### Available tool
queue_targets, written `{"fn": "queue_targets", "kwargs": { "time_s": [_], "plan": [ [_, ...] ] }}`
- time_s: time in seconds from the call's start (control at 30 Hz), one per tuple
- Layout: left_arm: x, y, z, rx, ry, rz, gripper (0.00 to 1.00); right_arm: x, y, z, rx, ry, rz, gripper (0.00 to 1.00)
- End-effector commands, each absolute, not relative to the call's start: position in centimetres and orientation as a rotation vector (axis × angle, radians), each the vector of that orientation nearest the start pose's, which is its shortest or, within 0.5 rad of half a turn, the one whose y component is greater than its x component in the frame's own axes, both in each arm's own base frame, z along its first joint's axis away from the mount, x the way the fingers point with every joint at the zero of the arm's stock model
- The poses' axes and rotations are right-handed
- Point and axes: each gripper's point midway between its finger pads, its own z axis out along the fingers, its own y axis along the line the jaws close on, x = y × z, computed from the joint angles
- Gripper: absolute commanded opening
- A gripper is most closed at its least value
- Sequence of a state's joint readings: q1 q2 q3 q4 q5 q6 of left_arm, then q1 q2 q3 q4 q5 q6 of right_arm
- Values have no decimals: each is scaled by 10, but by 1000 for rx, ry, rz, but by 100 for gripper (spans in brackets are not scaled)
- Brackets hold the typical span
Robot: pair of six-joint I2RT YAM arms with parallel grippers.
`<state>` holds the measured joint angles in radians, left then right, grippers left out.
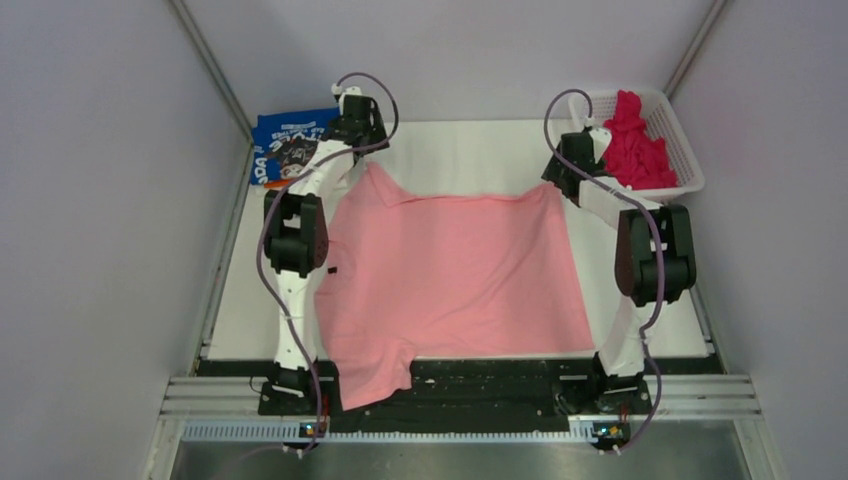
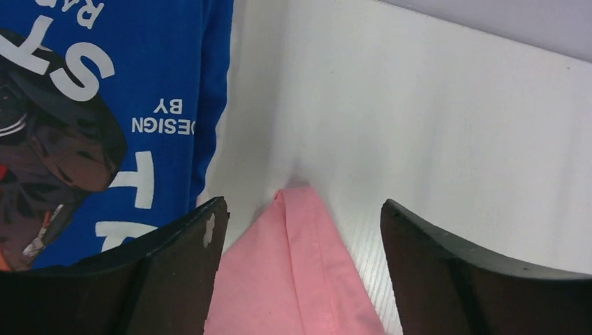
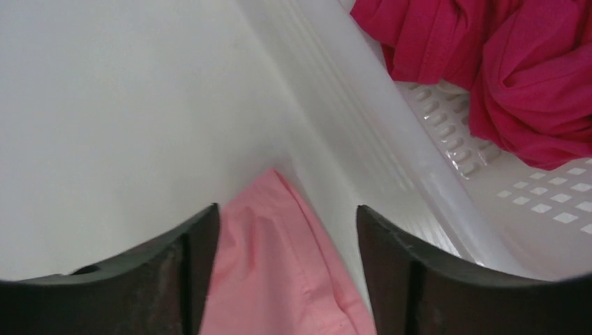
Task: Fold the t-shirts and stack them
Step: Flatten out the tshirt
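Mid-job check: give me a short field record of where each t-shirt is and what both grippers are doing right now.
light pink cloth t-shirt: spread out on the white table, one part hanging over the near edge
blue t-shirt with white lettering: far left corner, print up
magenta t-shirt: bunched in the white plastic mesh basket, far right
left gripper: open, astride the pink shirt's far-left corner
right gripper: open, astride its far-right corner, beside the basket
folding: pink shirt not yet folded
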<state>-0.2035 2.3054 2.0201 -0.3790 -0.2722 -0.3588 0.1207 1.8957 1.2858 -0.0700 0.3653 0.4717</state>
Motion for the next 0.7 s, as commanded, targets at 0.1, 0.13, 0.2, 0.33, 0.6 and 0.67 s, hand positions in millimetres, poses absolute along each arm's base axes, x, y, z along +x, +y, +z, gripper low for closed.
{"fn": "queue_targets", "kwargs": {
  "time_s": [0.1, 0.13, 0.2, 0.33, 0.6, 0.67],
  "plan": [
    [574, -103, 169, -408, 2140, -178, 98, 492, 29, 139, 558, 2073, 67, 99],
    [563, -105, 166, -436, 2144, -206, 98, 485, 38, 140, 543, 2077, 131, 99],
    [541, -118, 156, -468, 2158, -318, 99, 467, 55, 143, 510, 2076, 240, 99],
    [506, -156, 139, -454, 2209, -584, 99, 432, 85, 123, 441, 2122, 399, 99],
    [494, -179, 100, -493, 2313, -650, 96, 415, 103, 89, 455, 2198, 483, 99],
    [499, -177, 91, -516, 2318, -626, 92, 413, 104, 81, 453, 2225, 477, 99]
  ]
}}
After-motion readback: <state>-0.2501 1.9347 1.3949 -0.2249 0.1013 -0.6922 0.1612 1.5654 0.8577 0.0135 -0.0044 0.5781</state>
